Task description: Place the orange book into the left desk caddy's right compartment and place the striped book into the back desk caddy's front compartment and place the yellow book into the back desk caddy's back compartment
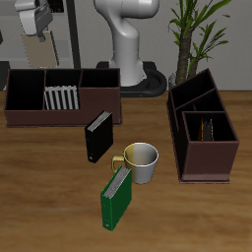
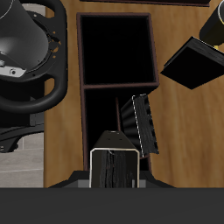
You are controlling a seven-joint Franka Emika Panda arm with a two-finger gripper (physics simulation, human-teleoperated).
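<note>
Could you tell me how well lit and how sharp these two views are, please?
Exterior view: even, soft light with no visible shadows beside the black book or the mug; edges slightly soft from low resolution. Wrist view: the caddy compartments are nearly black inside, so their contents cannot be read, while the striped book shows clearly.

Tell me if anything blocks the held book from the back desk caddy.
Nothing visible blocks it. The gripper holds the held book above the back desk caddy; the striped book leans in the compartment beneath, and the next compartment is open and empty.
</note>
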